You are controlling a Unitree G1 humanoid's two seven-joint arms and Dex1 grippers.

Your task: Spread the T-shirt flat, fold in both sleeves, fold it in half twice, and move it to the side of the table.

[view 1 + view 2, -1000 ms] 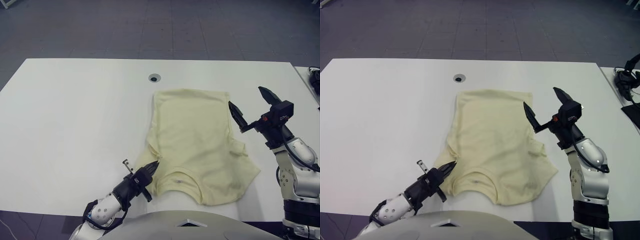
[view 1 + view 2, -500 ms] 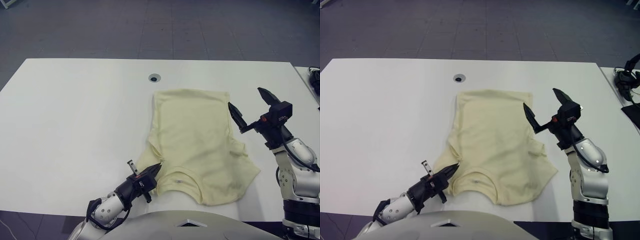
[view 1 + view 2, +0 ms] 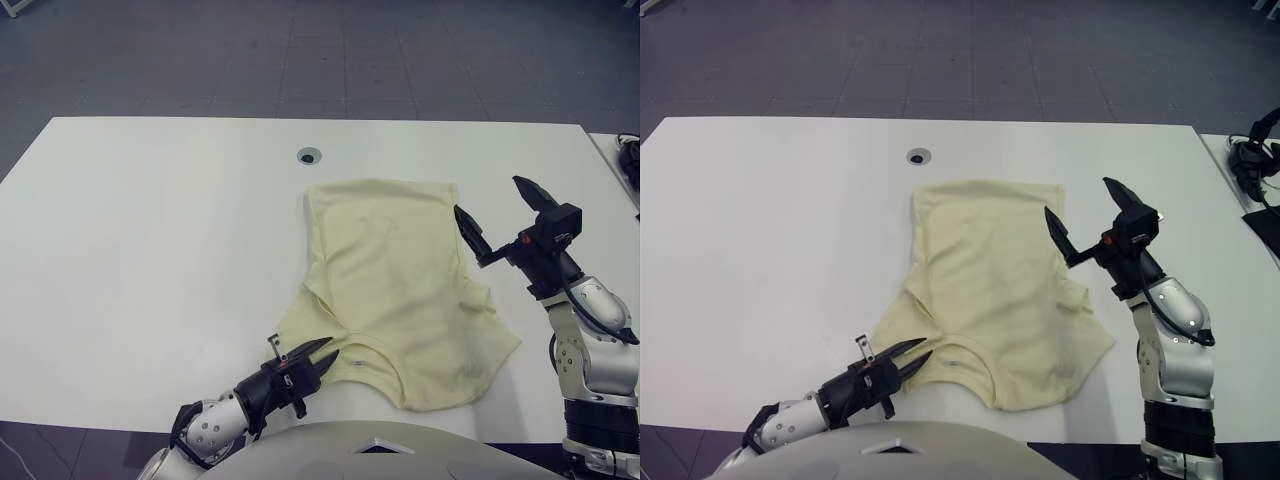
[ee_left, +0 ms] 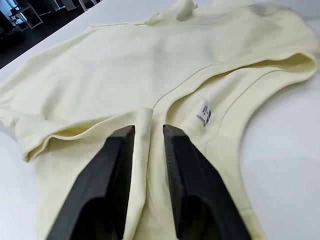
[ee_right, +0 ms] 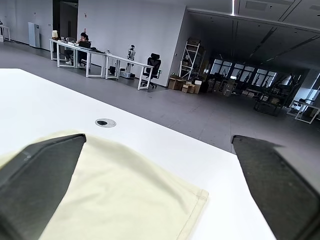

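Observation:
A pale yellow T-shirt (image 3: 390,280) lies on the white table (image 3: 150,250), hem toward the far side and collar toward the near edge. Both its sleeves stick out to the sides of the body. My left gripper (image 3: 330,347) is low on the table at the near left shoulder beside the collar, open. Its fingers (image 4: 120,150) stand narrowly apart with a ridge of shirt fabric (image 4: 145,125) running between them. My right gripper (image 3: 500,215) hangs wide open above the shirt's right edge and holds nothing. In the right wrist view the shirt's hem corner (image 5: 195,197) lies below the spread fingers (image 5: 45,160).
A round cable hole (image 3: 309,155) sits in the table beyond the shirt's far left corner. Bare table stretches to the left and behind the shirt. Black cables (image 3: 1250,155) lie on a neighbouring surface past the right edge.
My left gripper has slid toward the near edge and rightward along the shoulder, and its fingers have parted slightly. The left sleeve has shifted a little. The right arm has barely moved.

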